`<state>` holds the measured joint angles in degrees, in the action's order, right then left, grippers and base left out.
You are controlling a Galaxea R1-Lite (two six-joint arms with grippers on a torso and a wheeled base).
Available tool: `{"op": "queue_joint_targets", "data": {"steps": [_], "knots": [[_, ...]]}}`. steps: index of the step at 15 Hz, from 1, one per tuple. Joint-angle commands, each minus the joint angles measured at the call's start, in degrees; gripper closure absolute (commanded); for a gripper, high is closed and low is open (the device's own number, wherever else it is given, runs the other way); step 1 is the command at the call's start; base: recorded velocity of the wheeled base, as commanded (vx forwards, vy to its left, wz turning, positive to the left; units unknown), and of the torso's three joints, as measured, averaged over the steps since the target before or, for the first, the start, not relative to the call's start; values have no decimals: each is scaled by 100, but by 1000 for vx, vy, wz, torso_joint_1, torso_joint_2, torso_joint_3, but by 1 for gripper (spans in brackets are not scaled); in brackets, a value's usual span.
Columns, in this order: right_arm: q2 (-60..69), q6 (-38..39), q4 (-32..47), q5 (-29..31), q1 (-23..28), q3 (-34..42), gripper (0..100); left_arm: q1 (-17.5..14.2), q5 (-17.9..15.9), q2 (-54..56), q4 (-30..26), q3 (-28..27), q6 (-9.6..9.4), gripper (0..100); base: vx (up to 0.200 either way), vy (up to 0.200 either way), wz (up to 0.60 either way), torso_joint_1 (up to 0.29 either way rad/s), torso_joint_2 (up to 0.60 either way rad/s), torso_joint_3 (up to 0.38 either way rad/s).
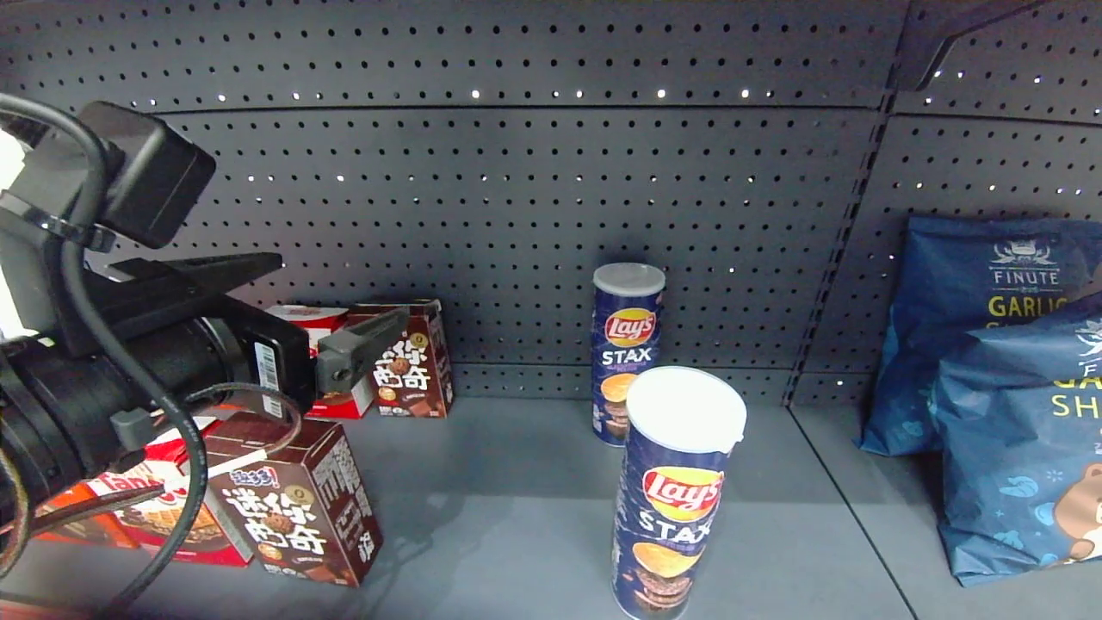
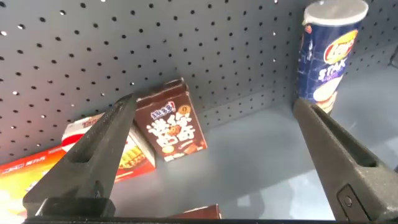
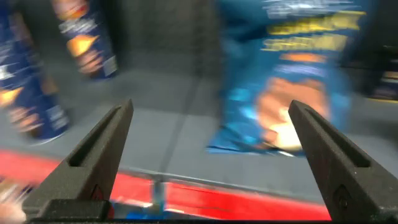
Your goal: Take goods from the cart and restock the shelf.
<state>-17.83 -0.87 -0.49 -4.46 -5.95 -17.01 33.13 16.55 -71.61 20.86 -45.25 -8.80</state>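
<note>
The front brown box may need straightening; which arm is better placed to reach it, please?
Left, likely: the open left gripper is close by the box, while the right gripper faces the far blue bags.

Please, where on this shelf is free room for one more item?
Widest bare patch: shelf floor between the front brown box and the chip cans. A narrower strip lies between cans and blue bags. Crowded: boxes at left end, bags at right.
</note>
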Motion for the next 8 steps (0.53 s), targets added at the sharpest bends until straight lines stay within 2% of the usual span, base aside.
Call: {"op": "queue_joint_targets", "data": {"steps": [1, 3, 5, 6, 7, 8], "knots": [[-1222, -72, 154, -485, -820, -128, 0, -9, 6, -29, 24, -45, 1, 0, 0, 0, 0, 0, 0, 0], [-1846, -195, 93, -477, -1189, -444, 0, 0, -3, -29, 24, -45, 1, 0, 0, 0, 0, 0, 0, 0], [-3059, -529, 31, -468, -1462, -1402, 0, 0, -109, -99, 32, -151, 1, 0, 0, 0, 0, 0, 0, 0], [-3288, -564, 31, -433, -1497, -1595, 0, 9, -144, -134, 32, -195, 1, 0, 0, 0, 0, 0, 0, 0], [-3885, -564, 22, -20, -1734, -1947, 0, 26, -179, -222, 32, -379, -8, 0, 0, 0, 0, 0, 0, 0], [-4123, -485, 5, 139, -1936, -1929, 0, 26, -179, -284, 32, -476, -16, 0, 0, 0, 0, 0, 0, 0]]}}
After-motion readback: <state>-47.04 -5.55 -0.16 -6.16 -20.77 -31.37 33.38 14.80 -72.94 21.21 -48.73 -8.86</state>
